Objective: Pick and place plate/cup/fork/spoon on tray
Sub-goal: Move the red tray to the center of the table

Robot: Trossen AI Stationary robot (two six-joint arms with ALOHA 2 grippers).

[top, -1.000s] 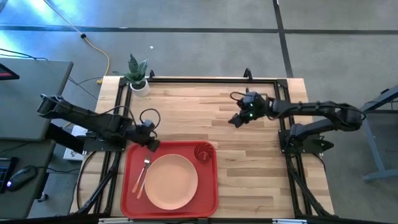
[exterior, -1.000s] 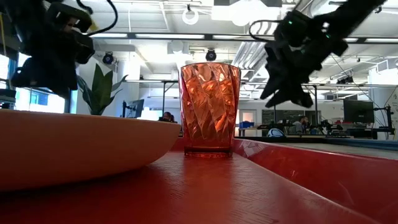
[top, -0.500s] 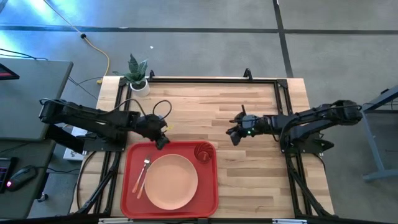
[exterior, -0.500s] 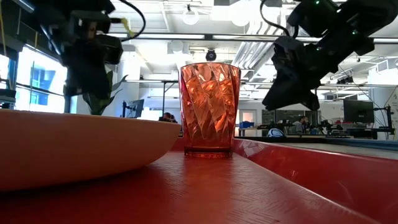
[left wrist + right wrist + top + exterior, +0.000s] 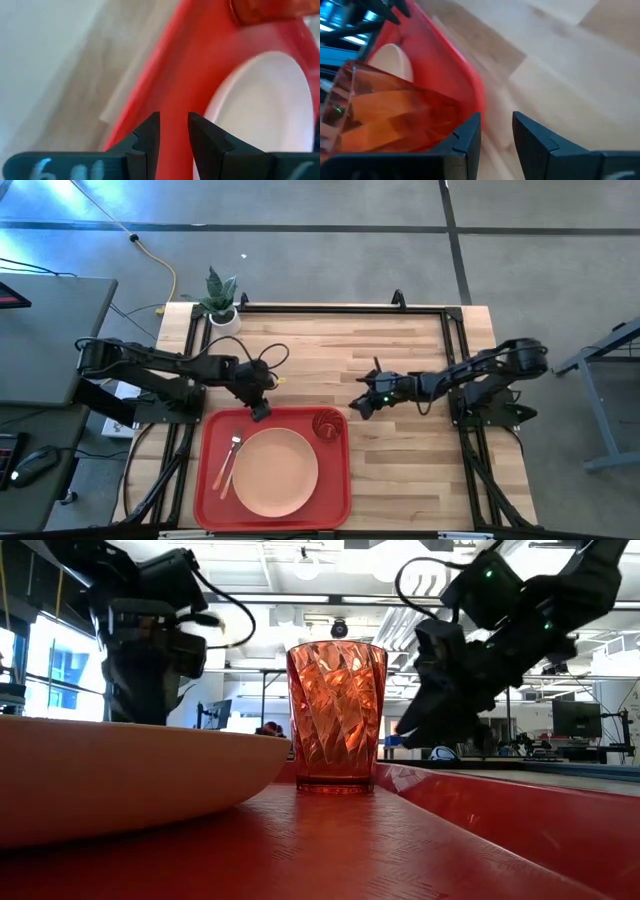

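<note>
Wooden table (image 5: 400,350), red tray (image 5: 340,505) at near edge. Plate (image 5: 275,471), cup (image 5: 326,424), fork (image 5: 233,448) on tray; spoon not made out. Left gripper (image 5: 259,411) over far-left tray corner, fingers narrow, empty. Right gripper (image 5: 359,406) just beside cup, narrow gap, empty.

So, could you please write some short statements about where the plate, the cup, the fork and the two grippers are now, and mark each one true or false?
1. The plate lies on the tray. True.
2. The cup stands on the bare wood beside the tray. False: it stands inside the tray, near its far right corner.
3. The fork lies on the tray, left of the plate. True.
4. The right gripper holds the cup. False: it is empty, over the table just right of the tray.
5. The left gripper is at the tray's far edge. True.
</note>
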